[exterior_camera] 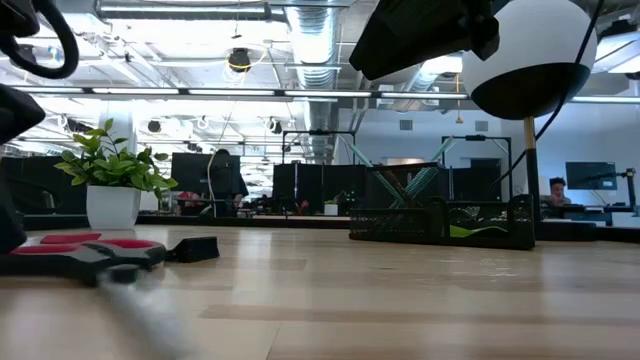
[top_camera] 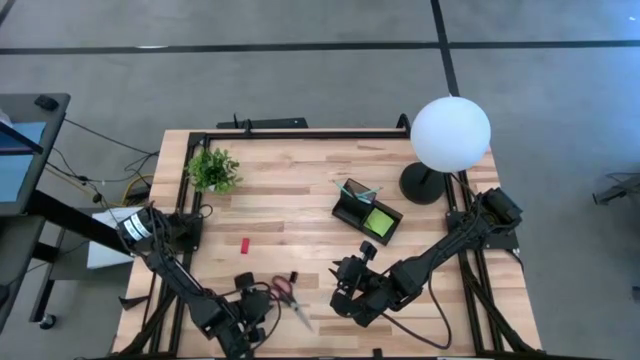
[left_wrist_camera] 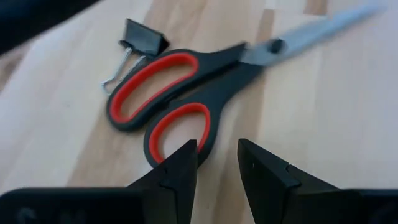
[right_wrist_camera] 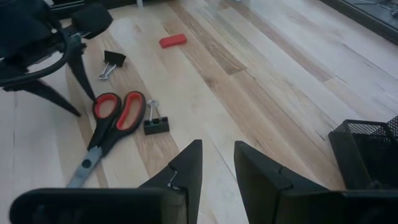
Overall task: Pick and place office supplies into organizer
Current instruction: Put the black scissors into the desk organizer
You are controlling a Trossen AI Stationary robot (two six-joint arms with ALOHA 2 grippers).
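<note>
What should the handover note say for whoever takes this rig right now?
Left end effector: open, empty, hanging just short of the scissors handles.
Right end effector: open, empty, hovering mid-table.
Done: sticky-note pad and pens are in the organizer.
Left: scissors, two binder clips, red block, all on the table.

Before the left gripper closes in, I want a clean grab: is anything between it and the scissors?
Nothing visible. The left gripper hangs open right at the scissors handles; the binder clip lies beyond them.
</note>
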